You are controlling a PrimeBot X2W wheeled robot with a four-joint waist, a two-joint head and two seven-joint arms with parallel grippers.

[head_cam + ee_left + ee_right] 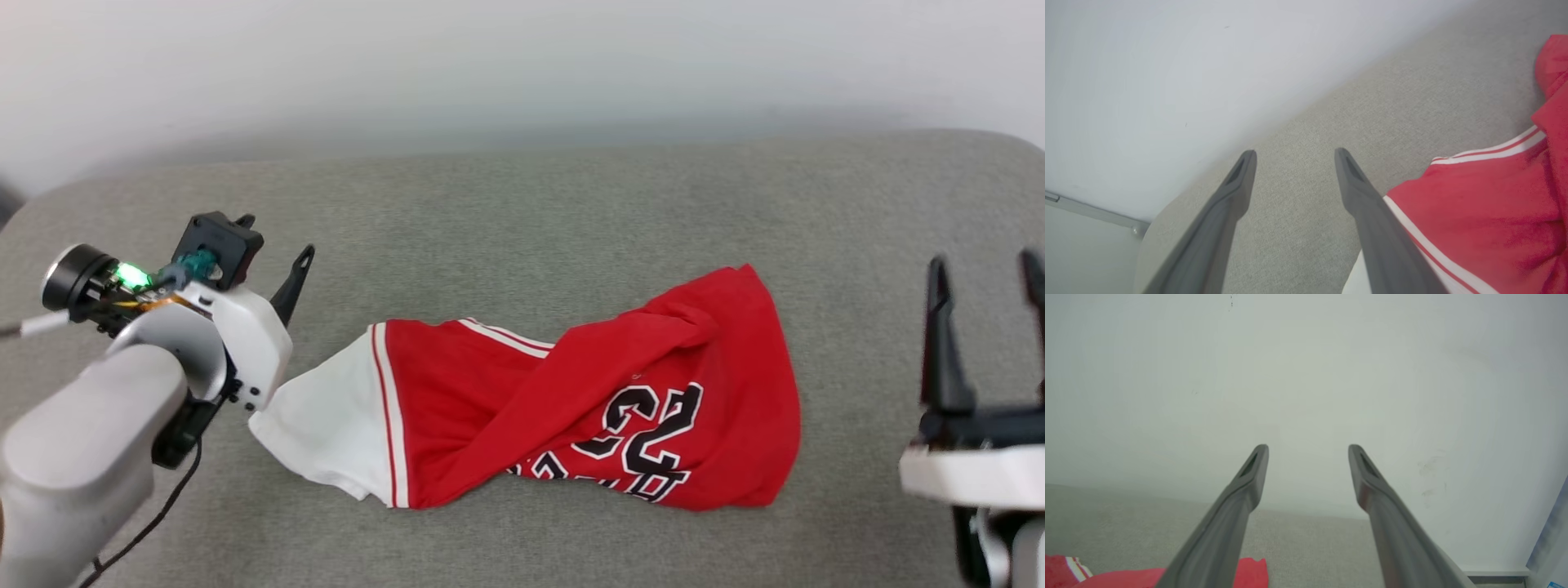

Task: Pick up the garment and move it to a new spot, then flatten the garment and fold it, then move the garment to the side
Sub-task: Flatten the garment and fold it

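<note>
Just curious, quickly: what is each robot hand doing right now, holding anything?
Left hand: open, empty, close beside the red jersey T-shirt with white sleeves.
Right hand: open, empty, apart from that shirt.

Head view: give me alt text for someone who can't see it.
A twisted red garment with a white sleeve and a black 23 lies on a grey padded surface. The left end effector is open beside the sleeve; the right end effector is open, clear at the right edge.
</note>
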